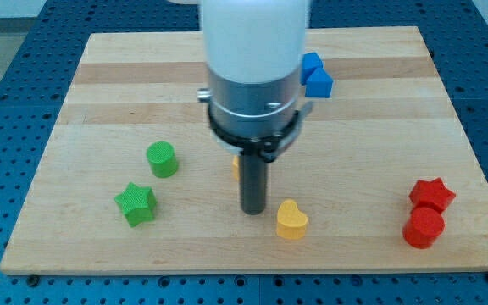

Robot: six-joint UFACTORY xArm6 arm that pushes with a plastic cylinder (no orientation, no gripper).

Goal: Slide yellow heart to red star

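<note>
The yellow heart (291,220) lies near the view's bottom, just right of centre. The red star (431,194) lies at the view's right, well to the right of the heart. My tip (252,209) rests on the board just left of the heart, a small gap away from it. The arm's white and grey body hangs above the tip and hides the middle of the board.
A red cylinder (423,227) sits just below the red star, touching it. A green cylinder (162,158) and a green star (135,203) lie at the left. A blue block (315,76) shows beside the arm at the top. A small orange-yellow block (236,165) peeks from behind the rod.
</note>
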